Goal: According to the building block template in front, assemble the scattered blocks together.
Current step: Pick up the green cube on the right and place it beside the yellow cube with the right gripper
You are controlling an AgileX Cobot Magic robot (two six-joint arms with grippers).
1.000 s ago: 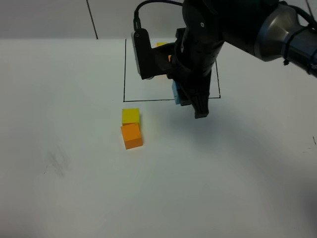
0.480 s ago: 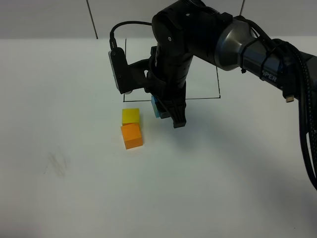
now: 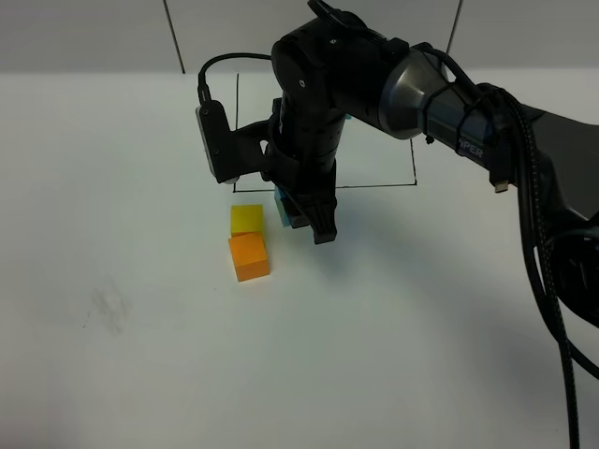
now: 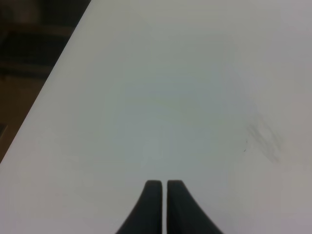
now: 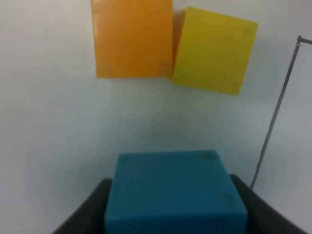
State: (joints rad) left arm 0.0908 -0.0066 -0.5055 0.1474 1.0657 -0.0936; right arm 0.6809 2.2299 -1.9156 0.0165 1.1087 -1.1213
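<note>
Blue block (image 3: pixel 284 208), clenched in our right hand (image 3: pixel 304 217), hung just beside yellow block (image 3: pixel 247 219), toward surface's right edge; orange block (image 3: pixel 249 256) touched yellow.

The white table (image 3: pixel 140 374) has a yellow block (image 3: pixel 247 219) and an orange block (image 3: pixel 249 256) touching, just near a black drawn line (image 3: pixel 374 185).
</note>
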